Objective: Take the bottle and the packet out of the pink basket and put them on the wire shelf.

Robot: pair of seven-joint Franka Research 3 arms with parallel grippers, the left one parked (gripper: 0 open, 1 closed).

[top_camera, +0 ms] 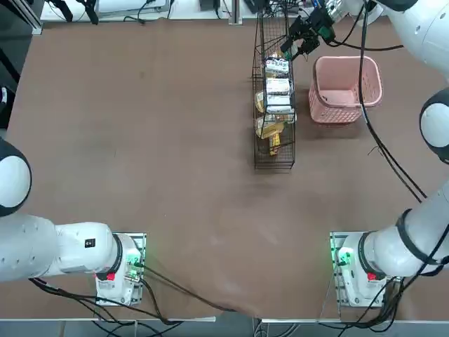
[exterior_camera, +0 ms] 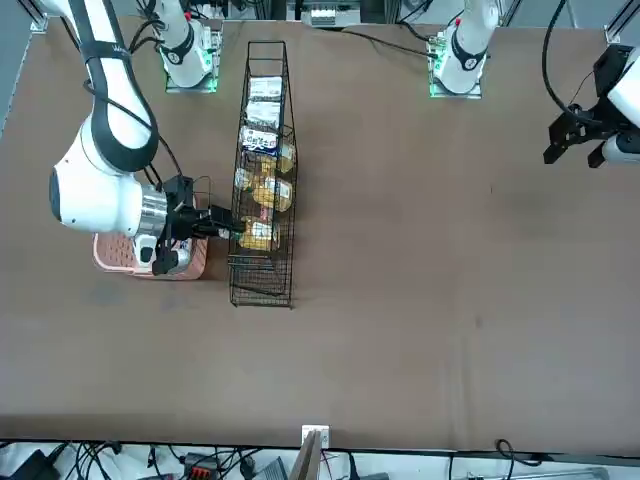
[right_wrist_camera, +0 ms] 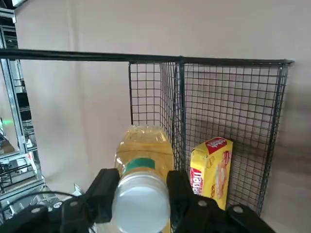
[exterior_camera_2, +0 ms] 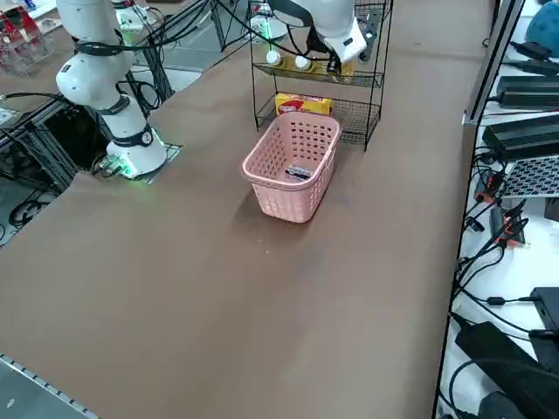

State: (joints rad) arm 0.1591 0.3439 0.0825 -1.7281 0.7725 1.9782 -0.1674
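Both fingers of the right gripper (right_wrist_camera: 141, 191) clamp the bottle (right_wrist_camera: 144, 167) at the wire shelf (top_camera: 273, 98); packet (exterior_camera_2: 298, 172) sits in pink basket (exterior_camera_2: 293, 166).

One pink basket (exterior_camera_2: 293, 196) with one packet (exterior_camera_2: 298, 172) inside. One wire shelf (top_camera: 273, 158). One bottle (right_wrist_camera: 143, 160) between the fingers of the one end effector (right_wrist_camera: 138, 189). On the shelf, two white caps (exterior_camera_2: 273, 58), one yellow biscuit pack (exterior_camera_2: 303, 105), and whitish packets (top_camera: 278, 88) too crowded to count.

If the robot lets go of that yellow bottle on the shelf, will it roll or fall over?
Probably. The bottle, clamped by the right gripper near its white cap, looks round, so lying down it may roll. Were it standing, not lying, on the wire shelf, its liquid fill could make it tippy.
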